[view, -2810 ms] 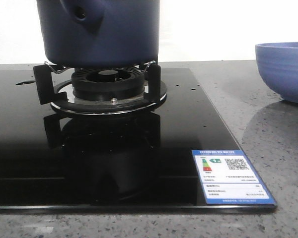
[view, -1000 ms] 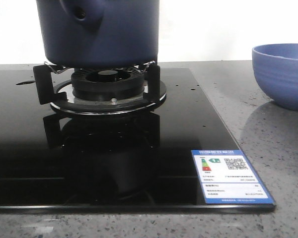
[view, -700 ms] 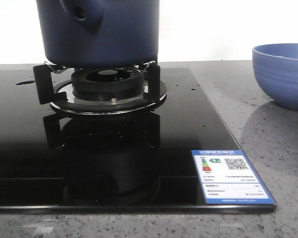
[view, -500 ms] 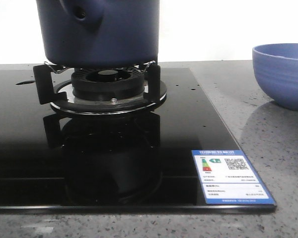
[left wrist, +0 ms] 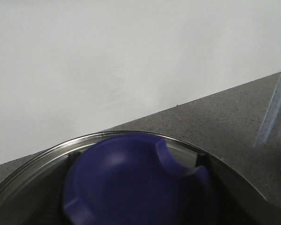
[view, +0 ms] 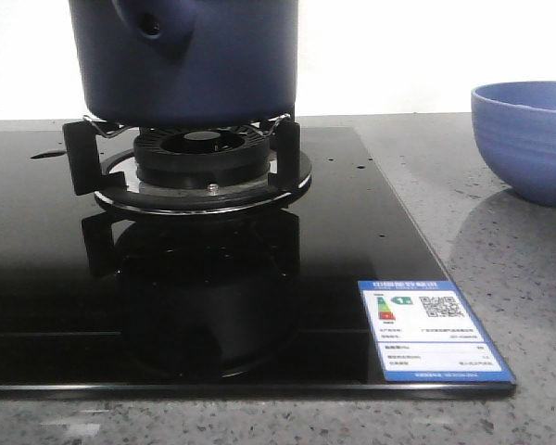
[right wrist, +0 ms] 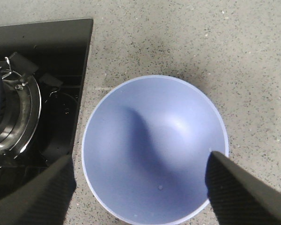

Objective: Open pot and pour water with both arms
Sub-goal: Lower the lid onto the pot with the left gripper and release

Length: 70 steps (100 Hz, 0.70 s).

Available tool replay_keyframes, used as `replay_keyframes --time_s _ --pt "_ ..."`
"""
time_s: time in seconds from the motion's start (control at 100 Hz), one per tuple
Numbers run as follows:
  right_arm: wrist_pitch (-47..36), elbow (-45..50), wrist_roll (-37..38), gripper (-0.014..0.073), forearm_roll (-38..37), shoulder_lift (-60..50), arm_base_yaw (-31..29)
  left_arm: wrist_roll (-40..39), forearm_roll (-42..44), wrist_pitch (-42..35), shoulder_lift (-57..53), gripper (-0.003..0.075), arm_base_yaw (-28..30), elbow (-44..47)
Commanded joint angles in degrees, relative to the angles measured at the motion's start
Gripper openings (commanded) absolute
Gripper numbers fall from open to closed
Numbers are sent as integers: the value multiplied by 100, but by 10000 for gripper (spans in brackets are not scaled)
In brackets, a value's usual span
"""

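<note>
The dark navy pot [view: 190, 60] stands on the burner [view: 202, 162] of the black glass hob; its handle stub with a round hole points to the front left, and its top is out of frame. In the left wrist view a glass lid with a steel rim [left wrist: 107, 134] fills the lower part. My left gripper [left wrist: 131, 187] is shut on its blue knob [left wrist: 126, 173], with a dark finger [left wrist: 200, 159] at each side. My right gripper [right wrist: 140, 187] is open and empty, and hovers over the light-blue bowl [right wrist: 154, 145]. Neither gripper shows in the front view.
The light-blue ribbed bowl [view: 528, 139] stands on the grey speckled counter right of the hob. An energy label [view: 431, 329] sticks to the hob's front right corner. A white wall runs behind the counter. The pot supports [right wrist: 16, 79] show at the edge of the right wrist view.
The bowl sits slightly further left than 2.8 s ago. The dark reflection on the hob's front has shifted. The pot has not moved.
</note>
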Motion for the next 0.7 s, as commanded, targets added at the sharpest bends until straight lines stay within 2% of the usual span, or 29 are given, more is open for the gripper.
replay_keyframes --time_s 0.0,0.03,0.1,0.35,0.49,0.56,0.6,0.65,0.69 --pt "-257 -123 -63 524 188 -147 0 -10 37 -517 -258 519 -44 -207" --pt "-270 -123 -63 524 188 -147 0 -10 37 -493 -272 562 -44 -207" --pt "-294 -123 -73 524 188 -147 0 -10 37 -421 -364 601 -44 -207" --pt "-307 -123 -73 524 196 -147 0 -10 96 -26 -1205 599 -44 -207" --pt "-383 -123 -73 524 382 -147 0 -10 463 9 -1874 599 39 -207" --pt "-539 -123 -73 523 746 -172 0 -10 652 121 -2160 597 197 -207" --pt "-671 -123 -209 504 1193 -172 0 -10 665 199 -2290 582 322 -207" --pt "-835 -123 -528 462 1727 -195 0 -10 665 342 -2417 538 501 -207" --pt "-985 -123 -872 396 2341 -218 0 -10 665 536 -2507 475 647 -207"
